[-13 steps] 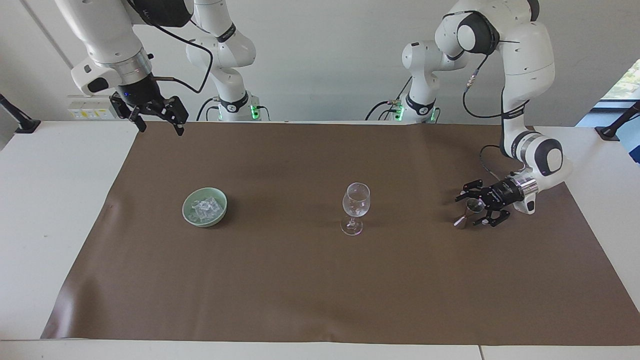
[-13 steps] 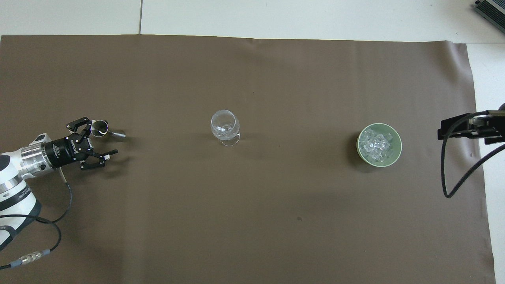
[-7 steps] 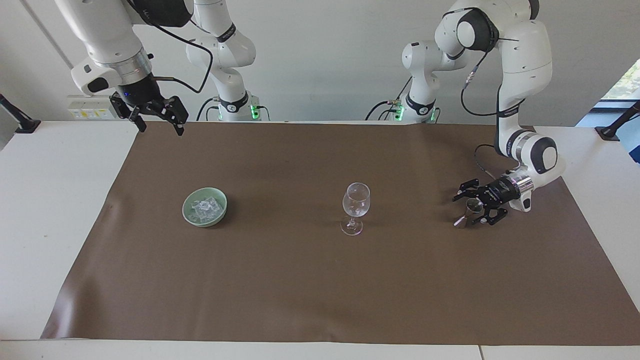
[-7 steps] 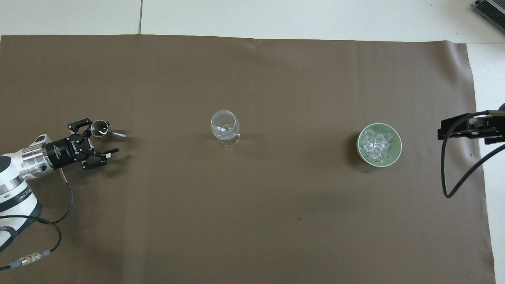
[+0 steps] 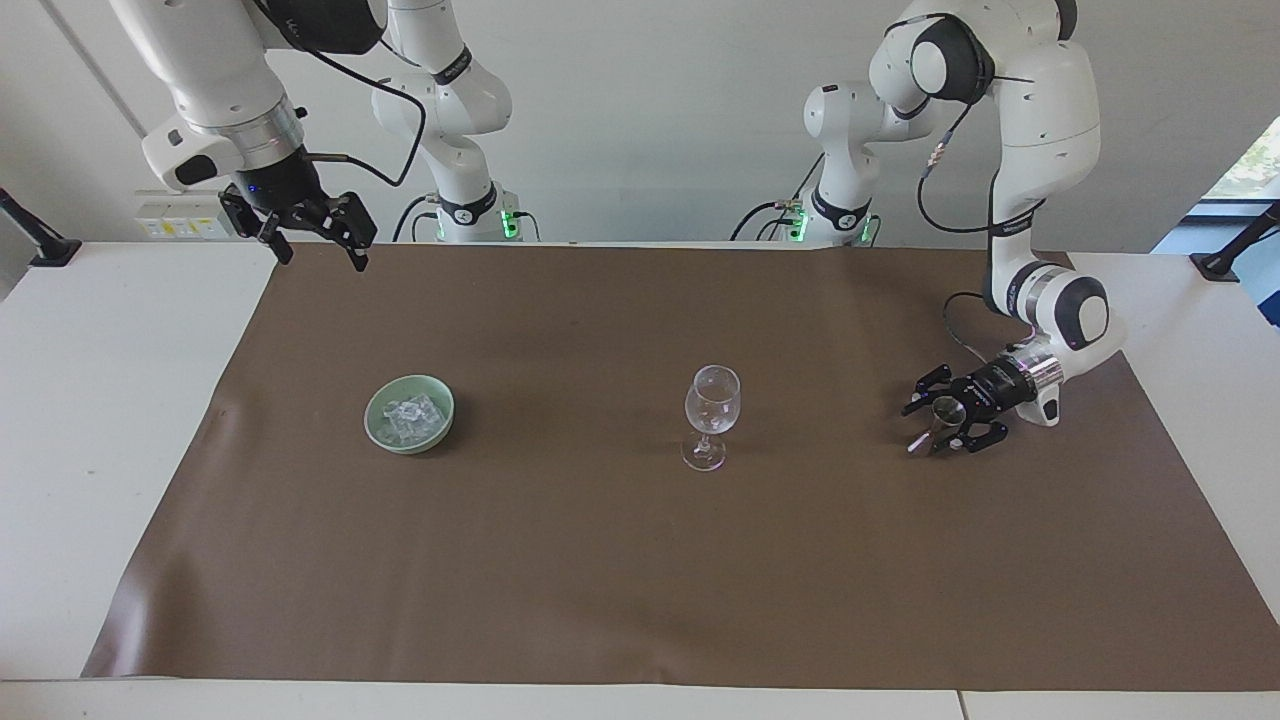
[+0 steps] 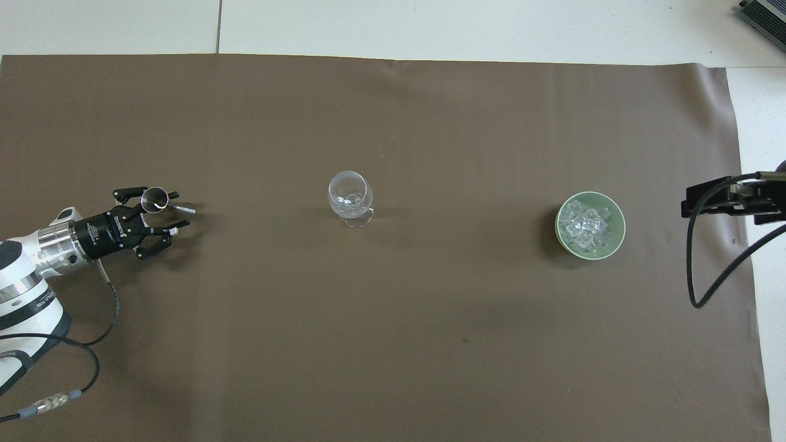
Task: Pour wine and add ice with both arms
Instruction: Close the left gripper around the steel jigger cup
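You had the left gripper [image 5: 938, 424] half-closed around the metal measuring cup [image 5: 936, 422], grip unconfirmed; right gripper [image 5: 318, 238] waited open. Next, secure it, then lift toward the glass [image 5: 711, 416].

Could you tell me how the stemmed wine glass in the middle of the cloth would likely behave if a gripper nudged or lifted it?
The wine glass stands on a thin stem with a wide bowl above a small foot, so a push up high would probably tip it. Its clear, thin walls suggest it is fragile and likely slippery. It appears empty, so probably light.
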### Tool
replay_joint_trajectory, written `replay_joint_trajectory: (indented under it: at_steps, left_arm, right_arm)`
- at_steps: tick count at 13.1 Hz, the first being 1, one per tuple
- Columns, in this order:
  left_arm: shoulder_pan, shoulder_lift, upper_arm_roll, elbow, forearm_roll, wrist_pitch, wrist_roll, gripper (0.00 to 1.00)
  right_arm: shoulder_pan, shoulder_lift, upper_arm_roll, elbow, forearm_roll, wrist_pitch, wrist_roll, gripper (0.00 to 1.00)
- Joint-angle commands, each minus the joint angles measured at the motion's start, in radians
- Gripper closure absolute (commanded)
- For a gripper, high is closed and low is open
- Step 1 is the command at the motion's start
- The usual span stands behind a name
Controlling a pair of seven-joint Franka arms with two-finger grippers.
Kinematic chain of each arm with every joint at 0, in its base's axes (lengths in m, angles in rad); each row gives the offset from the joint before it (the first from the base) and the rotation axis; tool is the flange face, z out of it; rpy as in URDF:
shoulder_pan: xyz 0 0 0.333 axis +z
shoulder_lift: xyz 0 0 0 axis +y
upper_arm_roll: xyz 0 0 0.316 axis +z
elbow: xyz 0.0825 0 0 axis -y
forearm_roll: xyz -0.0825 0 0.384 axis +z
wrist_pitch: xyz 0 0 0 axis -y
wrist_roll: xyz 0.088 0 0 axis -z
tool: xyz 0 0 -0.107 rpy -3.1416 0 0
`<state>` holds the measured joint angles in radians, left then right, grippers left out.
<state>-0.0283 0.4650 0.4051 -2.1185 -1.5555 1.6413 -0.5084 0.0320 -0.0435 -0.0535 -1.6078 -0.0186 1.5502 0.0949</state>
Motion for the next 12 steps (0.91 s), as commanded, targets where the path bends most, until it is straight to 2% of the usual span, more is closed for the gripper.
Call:
replay_joint_trajectory:
  at_steps: [1, 4, 6, 10, 12]
  left_arm:
    - [-0.004, -0.028, 0.009, -0.026, -0.018, 0.008, 0.010, 0.45]
    - [0.013, -0.026, 0.012, -0.017, -0.014, -0.012, 0.010, 0.46]
    - [0.013, -0.026, 0.012, -0.018, -0.014, -0.011, 0.011, 0.53]
    - [0.013, -0.025, 0.012, -0.017, -0.012, -0.008, 0.010, 0.84]
    - [0.013, -0.025, 0.014, -0.015, -0.012, -0.006, 0.010, 0.91]
  right_arm:
    - [-0.017, -0.010, 0.006, -0.001, 0.008, -0.010, -0.024, 0.00]
    - [-0.017, -0.010, 0.006, -0.001, 0.008, -0.010, -0.024, 0.00]
    - [-0.017, -0.010, 0.006, -0.001, 0.008, -0.010, -0.024, 0.00]
    - [-0.017, -0.010, 0.006, -0.001, 0.008, -0.010, -0.024, 0.00]
    - [-0.017, -0.010, 0.006, -0.001, 0.008, -0.010, -0.024, 0.00]
